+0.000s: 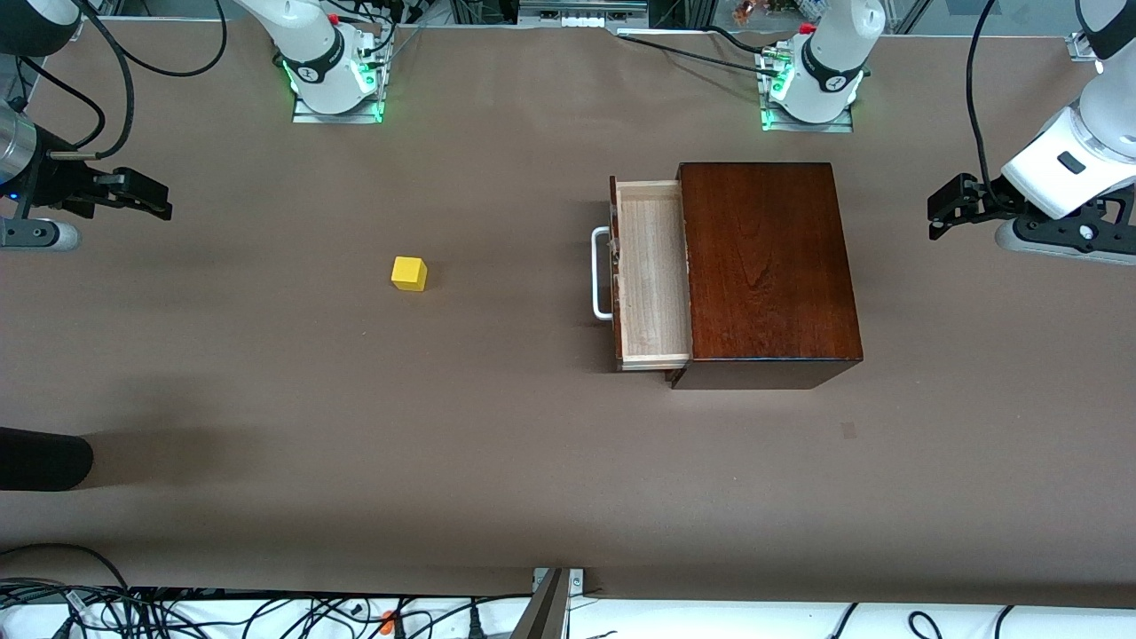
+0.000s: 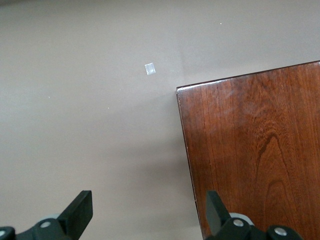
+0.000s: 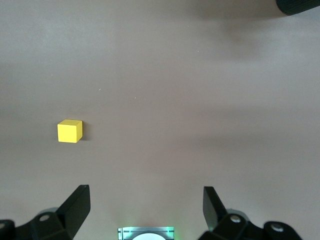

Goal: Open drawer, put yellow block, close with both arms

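The mahogany box (image 1: pixel 768 266) sits toward the left arm's end of the surface (image 1: pixel 532 461), its drawer (image 1: pixel 652 275) already part-way out and seemingly empty. The yellow block (image 1: pixel 409 273) lies well apart, toward the right arm's end. Fetching it looks like the next job: come straight down, square to its faces. The right gripper (image 1: pixel 142 197) hangs wide open, empty; the left gripper (image 1: pixel 948 206) likewise, beside the box.

The box (image 1: pixel 768 266) hides the drawer's (image 1: pixel 652 275) inner end; both arms leave the frame.
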You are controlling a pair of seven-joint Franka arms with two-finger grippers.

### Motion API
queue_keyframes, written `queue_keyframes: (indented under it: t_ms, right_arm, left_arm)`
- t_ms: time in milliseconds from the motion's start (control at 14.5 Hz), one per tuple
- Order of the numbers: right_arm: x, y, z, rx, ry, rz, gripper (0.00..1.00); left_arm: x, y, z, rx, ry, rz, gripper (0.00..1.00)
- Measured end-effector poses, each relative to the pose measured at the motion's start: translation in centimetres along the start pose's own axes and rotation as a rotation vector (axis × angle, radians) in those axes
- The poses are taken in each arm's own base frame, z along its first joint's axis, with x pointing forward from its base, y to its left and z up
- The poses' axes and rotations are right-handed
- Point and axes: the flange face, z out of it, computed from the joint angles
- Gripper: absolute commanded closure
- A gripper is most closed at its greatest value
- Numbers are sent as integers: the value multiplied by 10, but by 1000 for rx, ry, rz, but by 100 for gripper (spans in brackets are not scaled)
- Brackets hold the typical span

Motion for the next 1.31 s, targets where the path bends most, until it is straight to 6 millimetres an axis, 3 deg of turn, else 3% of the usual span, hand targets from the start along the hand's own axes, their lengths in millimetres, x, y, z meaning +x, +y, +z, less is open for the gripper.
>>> queue_keyframes:
  t_ms: [894,1032,1307]
  right_arm:
    - [-1,-7,-2,15,6,0,0]
    - [-2,-34,-4,31,8,50,0]
    - [-17,-119,-13,40,18,113,0]
  left_arm:
    - [-3,3,-1,-1,-16,5,0]
    - [-4,3,0,-2,-28,5,0]
    - [-4,3,-1,-2,-28,5,0]
